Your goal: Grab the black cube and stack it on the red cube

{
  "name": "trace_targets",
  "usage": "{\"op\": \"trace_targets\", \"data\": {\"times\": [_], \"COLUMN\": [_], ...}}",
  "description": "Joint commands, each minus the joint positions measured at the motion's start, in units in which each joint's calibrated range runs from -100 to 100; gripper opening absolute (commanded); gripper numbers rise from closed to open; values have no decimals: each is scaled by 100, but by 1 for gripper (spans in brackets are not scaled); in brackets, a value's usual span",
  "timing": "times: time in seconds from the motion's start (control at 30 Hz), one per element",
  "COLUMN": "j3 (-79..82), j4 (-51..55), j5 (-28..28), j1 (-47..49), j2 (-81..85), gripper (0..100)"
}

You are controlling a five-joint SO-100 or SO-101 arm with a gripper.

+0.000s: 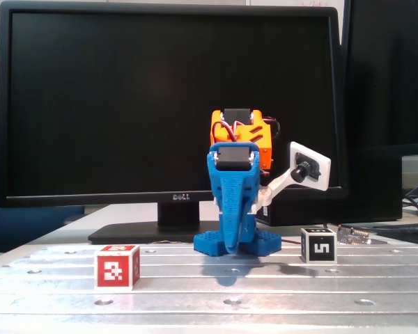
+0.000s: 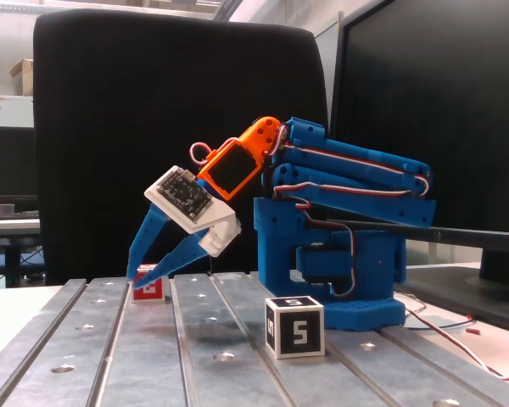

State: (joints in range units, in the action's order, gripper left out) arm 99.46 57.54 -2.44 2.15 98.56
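On the grooved metal table (image 1: 334, 285) the blue arm (image 2: 348, 182) sits folded low over its base, its links doubled back and the orange wrist (image 2: 237, 165) tipped forward and down. From that wrist the pincer (image 2: 136, 278) slopes down toward the plate, its fingers closed together and holding nothing — tips just above the surface. In a fixed view the tips hang in front of the red cube (image 2: 149, 289); whether they touch it cannot be told. In the other fixed view the pincer (image 1: 229, 247) points at the camera, the red cube (image 1: 116, 266) well to its left and the black cube (image 1: 318, 245) to its right — both resting on the table. A dark monitor (image 1: 125, 104) stands behind the arm.
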Motion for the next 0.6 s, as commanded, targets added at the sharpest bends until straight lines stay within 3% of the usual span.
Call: {"op": "trace_targets", "data": {"times": [0.0,0.27,0.57], "j3": [-36,-877,-1646], "j4": [-21,851,1056], "j5": [7,-24,-24], "j1": [10,-4,-4], "j2": [44,-57,-616], "gripper": [0,0,0]}}
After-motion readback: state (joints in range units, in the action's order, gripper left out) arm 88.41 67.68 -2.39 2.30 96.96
